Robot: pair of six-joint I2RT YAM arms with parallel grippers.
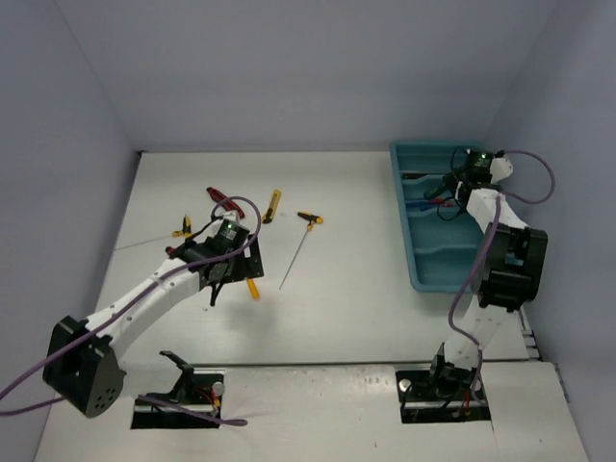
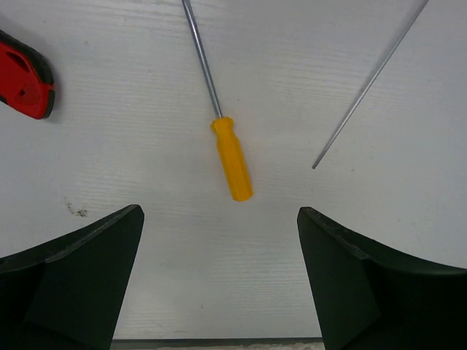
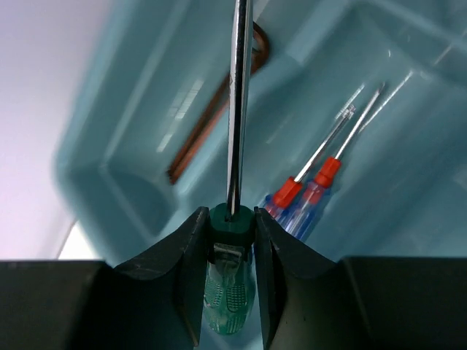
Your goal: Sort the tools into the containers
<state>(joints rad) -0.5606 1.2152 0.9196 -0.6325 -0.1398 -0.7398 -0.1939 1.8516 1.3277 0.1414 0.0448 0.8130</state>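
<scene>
Pinching a green screwdriver — tip cropped — is the right gripper; left gripper gapes.

A robotics lab cell on my feed, bare white tabletop, plain pale walls on three sides, purple cables looping over the rig.

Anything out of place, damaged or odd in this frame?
Nothing stands out. The right gripper holds a green-handled screwdriver over the teal tray, where red-and-blue screwdrivers already lie. The open left gripper hangs above a yellow-handled screwdriver; loose tools on the table are simply unsorted.
</scene>
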